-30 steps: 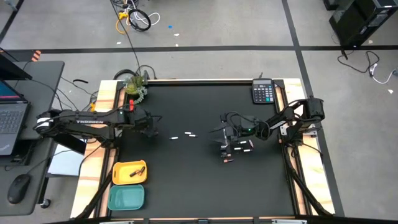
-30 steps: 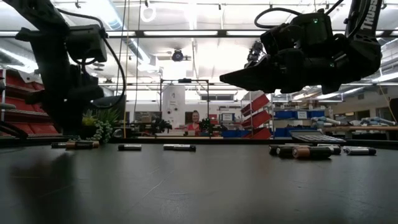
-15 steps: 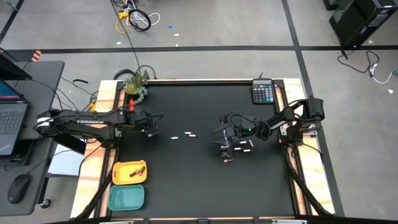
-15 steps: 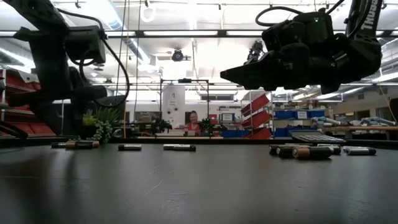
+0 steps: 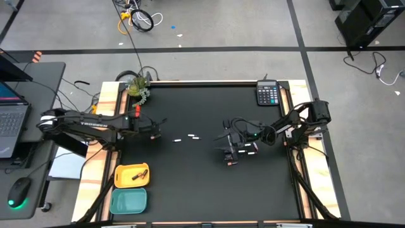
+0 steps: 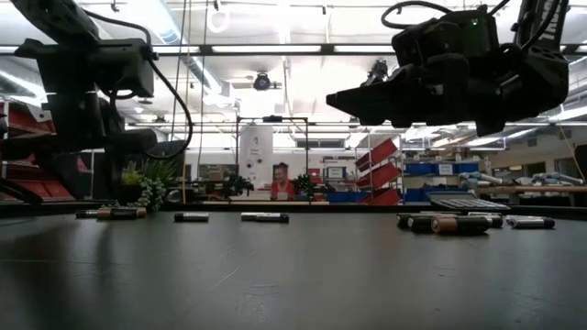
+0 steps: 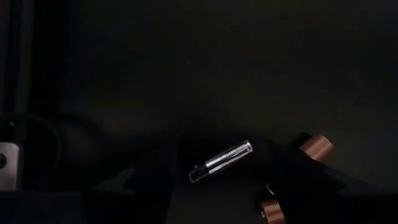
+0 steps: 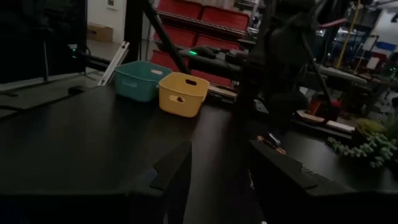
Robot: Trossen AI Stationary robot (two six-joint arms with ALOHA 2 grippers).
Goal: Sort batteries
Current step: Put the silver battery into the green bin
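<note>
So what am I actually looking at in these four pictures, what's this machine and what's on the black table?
Two robot arms work at a black table, sorting batteries. One picture looks down from above, one looks level across the tabletop, and two come from cameras on the arms' wrists. The left gripper hangs open near the table's left edge, holding nothing. The right gripper hovers, partly open and empty, over a cluster of batteries. Three white batteries lie mid-table. A calculator, a plant, a yellow bin and a teal bin sit at the edges.
</note>
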